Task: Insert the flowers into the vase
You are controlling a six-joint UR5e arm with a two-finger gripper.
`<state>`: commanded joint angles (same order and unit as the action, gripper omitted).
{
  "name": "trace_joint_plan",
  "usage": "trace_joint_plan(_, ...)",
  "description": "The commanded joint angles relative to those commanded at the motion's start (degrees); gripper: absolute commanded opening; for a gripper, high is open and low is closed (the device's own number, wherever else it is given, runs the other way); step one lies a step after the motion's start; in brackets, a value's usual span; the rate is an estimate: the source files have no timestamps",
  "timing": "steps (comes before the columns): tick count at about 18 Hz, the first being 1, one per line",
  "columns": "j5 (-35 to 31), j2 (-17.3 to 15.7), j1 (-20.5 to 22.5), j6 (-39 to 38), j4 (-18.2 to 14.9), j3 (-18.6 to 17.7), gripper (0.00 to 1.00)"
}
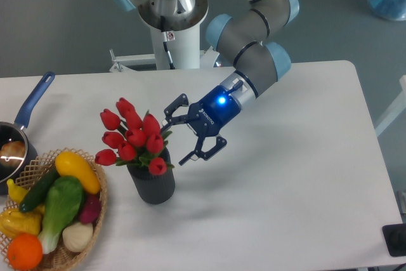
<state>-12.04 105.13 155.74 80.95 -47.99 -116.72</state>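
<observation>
Looking done, we think | flowers (135,139) sit stems-down in the vase (152,182), buds fanned above its mouth | gripper (184,134) right of the vase, fingers spread wide, holding nothing | basket (95,212) left of vase.

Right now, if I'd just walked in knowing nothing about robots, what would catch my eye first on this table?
Probably the flowers, a bright red tulip bunch standing in the vase near the table's middle. Just right of them hangs the gripper, fingers spread wide and holding nothing, with a blue light glowing on its wrist. At the lower left, the wicker basket of colourful toy vegetables stands out too.
</observation>
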Motion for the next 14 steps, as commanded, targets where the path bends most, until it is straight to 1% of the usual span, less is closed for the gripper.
trace_joint_plan(2, -0.96, -2.55, 1.32, -0.18, -0.26, -0.62, 1.0)
trace_joint_plan(4, -3.42, -4.66, 1.76, -0.88, -0.35, -0.71, 1.0)
trace_joint_plan(6, -6.23, -6.86, 2.2, -2.19, -0.35, -0.09, 1.0)
trace_joint_plan(8, -9.74, -8.7, 3.95, -3.86, -0.35, 0.87, 1.0)
trace_joint_plan(11, -17.46, -10.55, 5.8, -4.22, -0.35, 2.89, 1.0)
trace_joint_plan(14, -28.09, -10.47, 6.85, -4.13, -0.26, 7.45, 1.0)
